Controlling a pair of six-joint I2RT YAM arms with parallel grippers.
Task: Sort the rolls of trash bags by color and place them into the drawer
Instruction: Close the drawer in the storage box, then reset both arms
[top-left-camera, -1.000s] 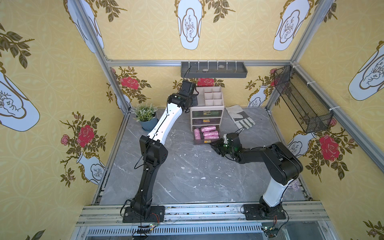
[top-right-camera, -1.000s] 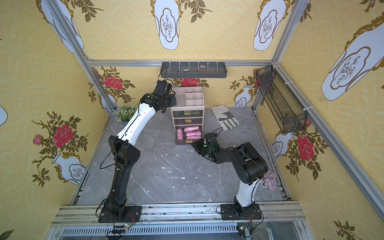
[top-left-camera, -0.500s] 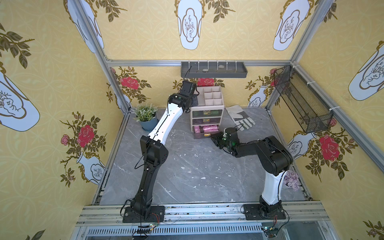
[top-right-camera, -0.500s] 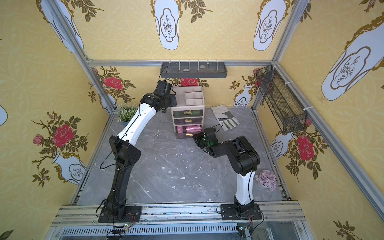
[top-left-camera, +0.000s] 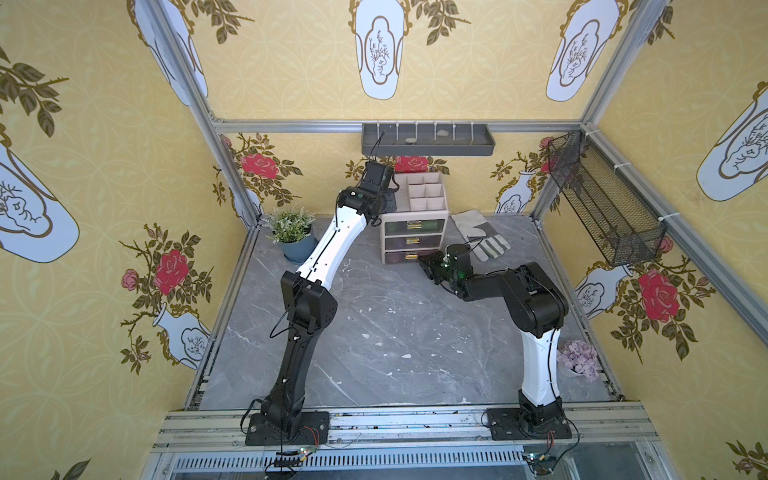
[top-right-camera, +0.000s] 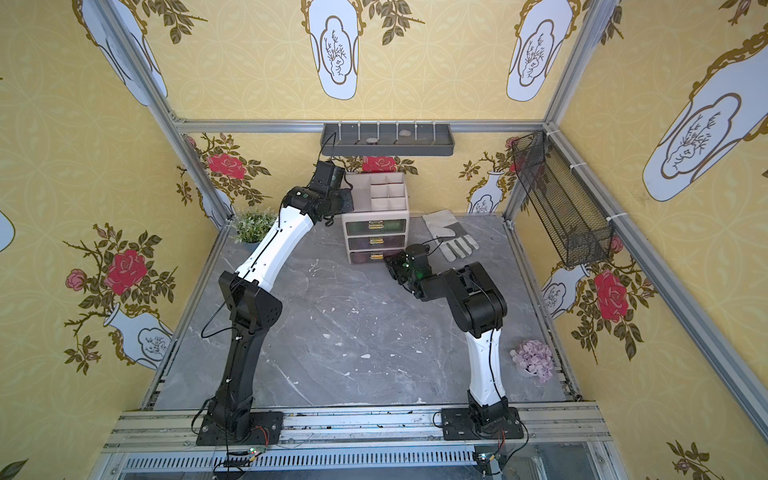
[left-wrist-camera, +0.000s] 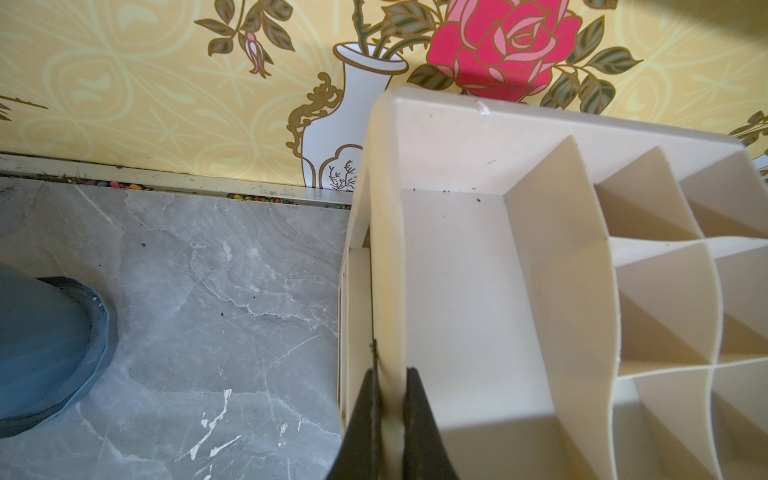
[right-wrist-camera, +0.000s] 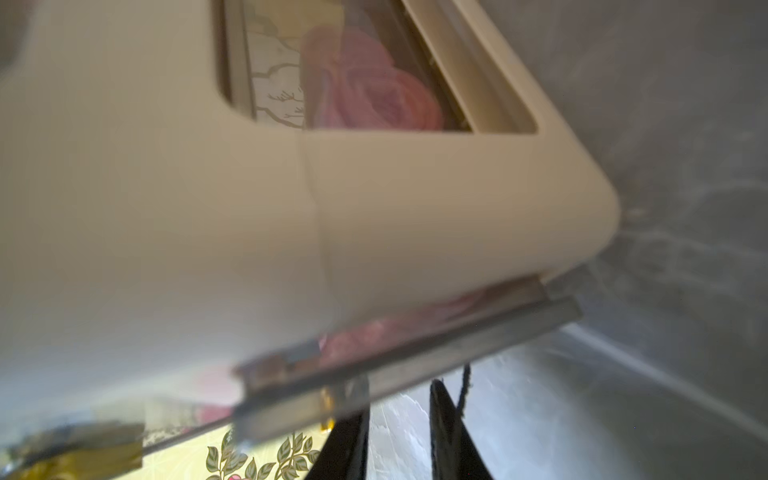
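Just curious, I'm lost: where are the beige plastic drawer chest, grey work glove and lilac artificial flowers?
beige plastic drawer chest (top-left-camera: 415, 215): a top view, upper front frame.
grey work glove (top-left-camera: 473, 227): a top view, palm.
lilac artificial flowers (top-left-camera: 578, 358): a top view, middle blooms.

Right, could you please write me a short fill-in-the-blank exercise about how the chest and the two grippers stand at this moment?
1. The left gripper is shut on a wall of the divided top ____ of the chest.
2. The rolls seen through the chest's side opening in the right wrist view are ____.
3. The chest has ____ gold-handled drawers; the right gripper is at the lowest drawer.
4. A grey work ____ lies flat on the table beside the chest.
Missing words: tray; pink; three; glove.
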